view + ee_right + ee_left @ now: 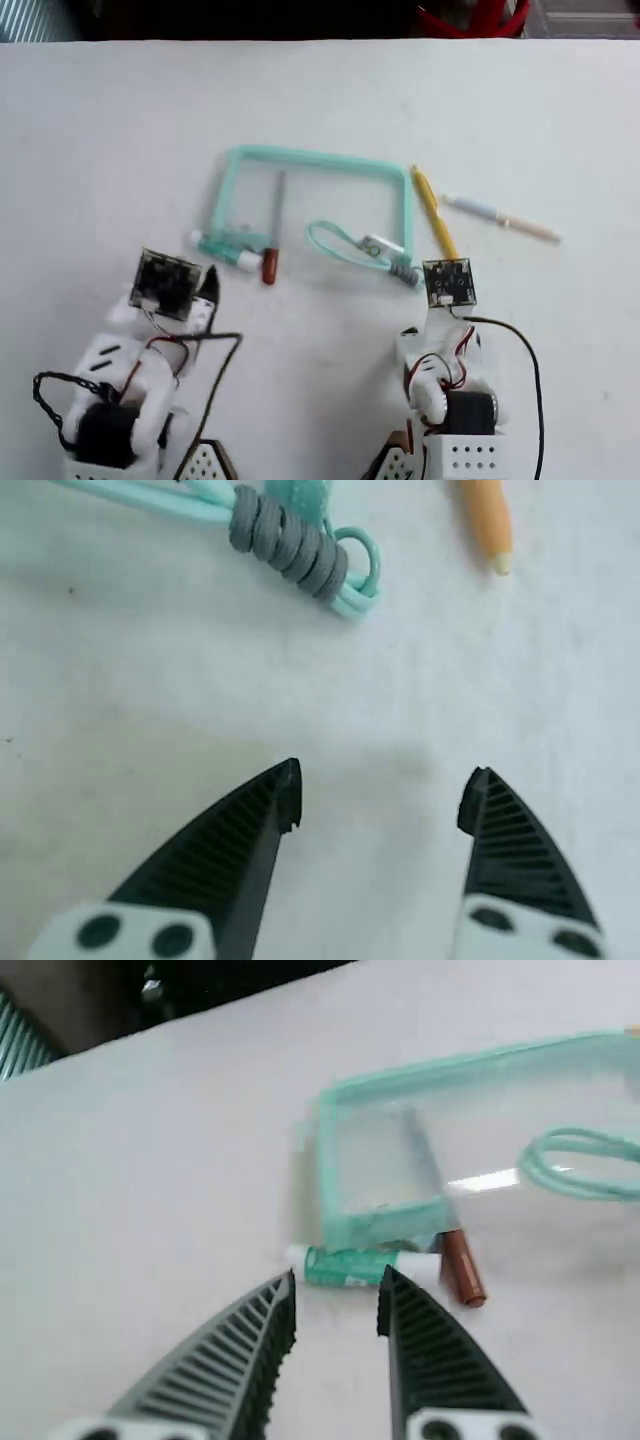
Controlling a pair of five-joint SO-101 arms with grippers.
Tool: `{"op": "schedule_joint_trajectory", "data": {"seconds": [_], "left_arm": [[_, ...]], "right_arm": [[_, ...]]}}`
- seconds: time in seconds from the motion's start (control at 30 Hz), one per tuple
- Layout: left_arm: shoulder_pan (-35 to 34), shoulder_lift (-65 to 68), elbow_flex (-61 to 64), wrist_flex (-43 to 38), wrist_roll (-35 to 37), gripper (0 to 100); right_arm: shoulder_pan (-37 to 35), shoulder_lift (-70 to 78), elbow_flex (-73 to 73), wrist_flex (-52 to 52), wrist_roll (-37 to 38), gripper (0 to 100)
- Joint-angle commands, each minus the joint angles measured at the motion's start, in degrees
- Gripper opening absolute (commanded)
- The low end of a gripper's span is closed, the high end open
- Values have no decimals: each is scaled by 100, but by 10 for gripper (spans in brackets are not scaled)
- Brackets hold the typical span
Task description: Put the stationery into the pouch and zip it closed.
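A clear pouch [310,205] with a mint-green rim lies flat mid-table; a grey pen with a brown cap [271,262] pokes out of its near left end. A green-and-white tube [355,1265] lies just outside that end. My left gripper [335,1295] stands open right in front of the tube, not touching it. The pouch's green loop cord with a grey wrap [295,550] lies ahead of my open right gripper [380,795]. A yellow pen [433,212] rests along the pouch's right side, its tip [487,525] close by. A pale pen [500,217] lies farther right.
The white table [100,130] has free room at the left, the back and the far right. A dark edge runs along the back, with something red [470,18] beyond it. Cables [215,370] hang near both arm bases.
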Motion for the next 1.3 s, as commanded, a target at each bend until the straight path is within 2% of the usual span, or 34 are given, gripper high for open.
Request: {"op": "schedule_joint_trajectory", "data": {"seconds": [0.0, 0.07, 0.13, 0.37, 0.5, 0.77, 0.83, 0.97, 1.17, 1.27], "left_arm": [[1367, 84, -695, 501, -633, 151], [1886, 198, -668, 888, -1354, 150], [2123, 479, -431, 1020, -1741, 150], [2123, 1596, 62, 352, -2004, 154], [2114, 2299, -220, -123, -1978, 154], [2202, 4374, -2048, -220, -2031, 176], [2343, 4848, -2312, -448, -2004, 208], [2492, 5710, -2620, -1187, -1943, 209], [2246, 6396, -2611, -1714, -1433, 172], [1956, 6404, -2602, -1987, -888, 129]], "right_arm": [[-13, -57, 53, 4, -9, 259], [-13, -57, 53, 4, -9, 259], [-13, -57, 53, 4, -9, 259], [-13, -57, 53, 4, -9, 259], [-13, -57, 53, 4, -9, 259], [-13, -57, 53, 13, -9, 259], [-13, -57, 53, 13, -9, 259], [-13, -57, 53, 13, -9, 259], [-22, -57, 53, 4, 0, 259], [-470, -57, 53, -356, 9, 259]]}}
